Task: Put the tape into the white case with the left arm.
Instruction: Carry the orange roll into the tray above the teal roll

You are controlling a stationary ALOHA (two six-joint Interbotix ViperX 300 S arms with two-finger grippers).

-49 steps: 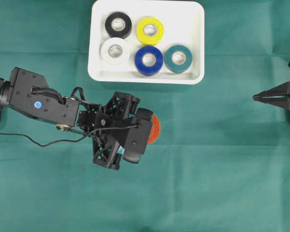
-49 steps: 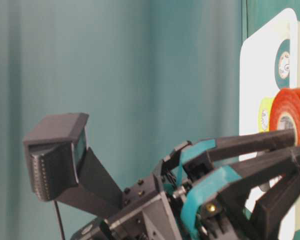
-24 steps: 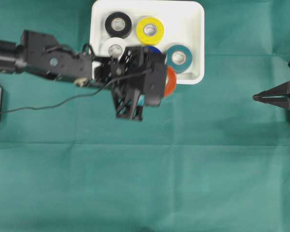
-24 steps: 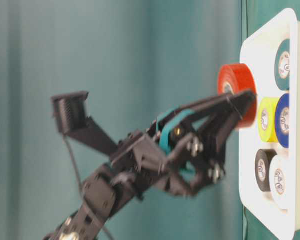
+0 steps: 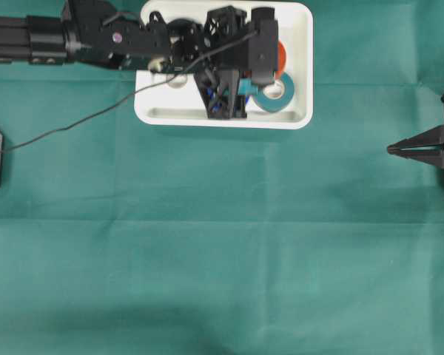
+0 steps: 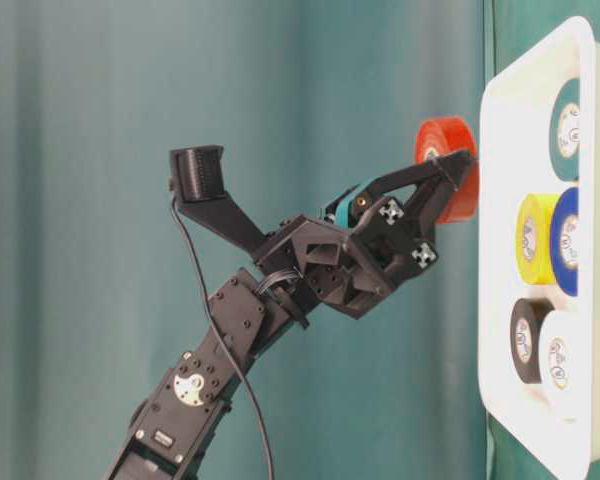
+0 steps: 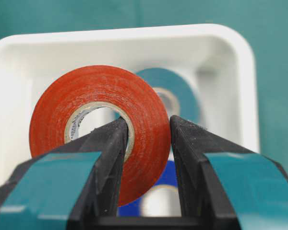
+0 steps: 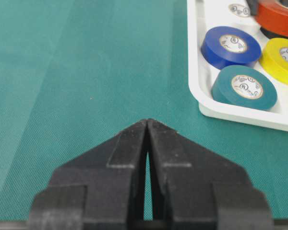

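My left gripper (image 7: pixel 146 124) is shut on the red tape (image 7: pixel 62 110), one finger through the roll's core and the other against its outer side. In the overhead view the red tape (image 5: pixel 282 54) hangs over the right rear part of the white case (image 5: pixel 300 22), with the left gripper (image 5: pixel 274 65) reaching in from the left. From table level the tape (image 6: pixel 440 138) stands clear of the case floor (image 6: pixel 500 300), not touching it. My right gripper (image 8: pixel 147 120) is shut and holds nothing, far right over the cloth (image 5: pixel 391 149).
Inside the case lie a teal roll (image 8: pixel 245 87), a blue roll (image 8: pixel 229 45), a yellow roll (image 8: pixel 281 52), a black roll (image 6: pixel 525 340) and a white roll (image 6: pixel 560 360). The left arm's thin black cable (image 5: pixel 66 127) trails over the green cloth.
The left arm has carried the red tape from the cloth in front of the case, over the front rim, to above its right rear part. The right arm has not moved.
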